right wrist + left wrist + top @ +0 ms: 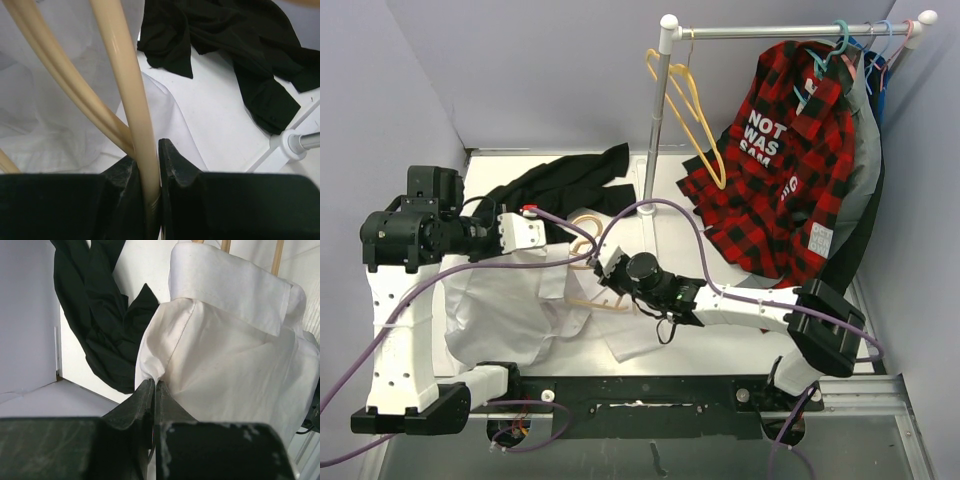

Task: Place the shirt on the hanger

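A white tabletop (720, 345) fills the floor of a booth with plain lavender-grey walls (540, 70) on the left, far and right sides. A black base rail (650, 400) runs along the table's near edge.

The plain white long-sleeved collared shirt (510, 300) hangs from the left gripper over the left half of the table. The pale tan plastic hanger (585, 240) is held up at its right edge, partly under the fabric. The left gripper (154, 387) has its jaws pressed together on a pinch of shirt fabric just below the collar. The right gripper (149, 160) is clamped on one bar of the hanger, near the middle of the table.

A crumpled black garment (560, 180) lies on the far left of the surface, just beyond the shirt.

A clothes rack with a white post (657, 110) and a metal bar (780, 31) stands at the far right. On it hang a yellow wire hanger (692, 110), a red-and-black plaid shirt (780, 170) with white lettering, and teal hangers (842, 40).
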Controlling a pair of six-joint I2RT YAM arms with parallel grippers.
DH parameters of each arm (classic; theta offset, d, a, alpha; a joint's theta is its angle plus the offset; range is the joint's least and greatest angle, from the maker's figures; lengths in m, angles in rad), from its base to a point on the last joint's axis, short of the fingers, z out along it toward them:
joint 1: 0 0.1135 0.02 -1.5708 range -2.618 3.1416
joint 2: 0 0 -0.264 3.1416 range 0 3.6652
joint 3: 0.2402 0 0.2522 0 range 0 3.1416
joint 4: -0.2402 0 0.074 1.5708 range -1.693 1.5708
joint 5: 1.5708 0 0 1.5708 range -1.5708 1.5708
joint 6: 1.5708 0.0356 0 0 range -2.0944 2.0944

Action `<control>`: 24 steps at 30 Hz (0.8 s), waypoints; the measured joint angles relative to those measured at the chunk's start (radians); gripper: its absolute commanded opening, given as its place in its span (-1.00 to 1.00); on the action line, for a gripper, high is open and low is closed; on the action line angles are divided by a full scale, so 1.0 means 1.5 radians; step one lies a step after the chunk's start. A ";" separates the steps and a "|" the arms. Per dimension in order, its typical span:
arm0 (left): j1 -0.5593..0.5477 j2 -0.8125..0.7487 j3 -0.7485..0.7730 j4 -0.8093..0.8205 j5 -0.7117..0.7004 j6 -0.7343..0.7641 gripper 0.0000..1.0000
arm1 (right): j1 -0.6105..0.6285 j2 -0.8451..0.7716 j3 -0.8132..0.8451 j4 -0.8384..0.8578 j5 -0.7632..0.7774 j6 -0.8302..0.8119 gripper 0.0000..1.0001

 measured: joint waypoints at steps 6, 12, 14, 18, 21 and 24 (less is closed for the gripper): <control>-0.002 -0.001 -0.017 0.007 0.000 -0.001 -1.00 | 0.019 0.038 0.045 0.001 0.001 -0.016 -1.00; -0.051 -0.002 -0.022 0.006 -0.003 -0.031 -1.00 | 0.029 0.096 0.092 0.012 0.024 -0.024 -1.00; -0.075 -0.004 -0.024 0.004 -0.009 -0.043 -1.00 | 0.030 0.103 0.096 0.018 0.035 -0.027 -1.00; -0.117 -0.020 -0.056 -0.001 -0.043 -0.058 -0.46 | 0.029 0.103 0.095 0.030 0.051 -0.033 -1.00; -0.127 -0.021 -0.081 -0.012 -0.081 -0.067 -0.07 | 0.030 0.102 0.095 0.036 0.056 -0.038 -1.00; -0.129 0.007 -0.074 -0.016 -0.114 -0.086 -0.06 | 0.030 0.097 0.084 0.048 0.069 -0.040 -1.00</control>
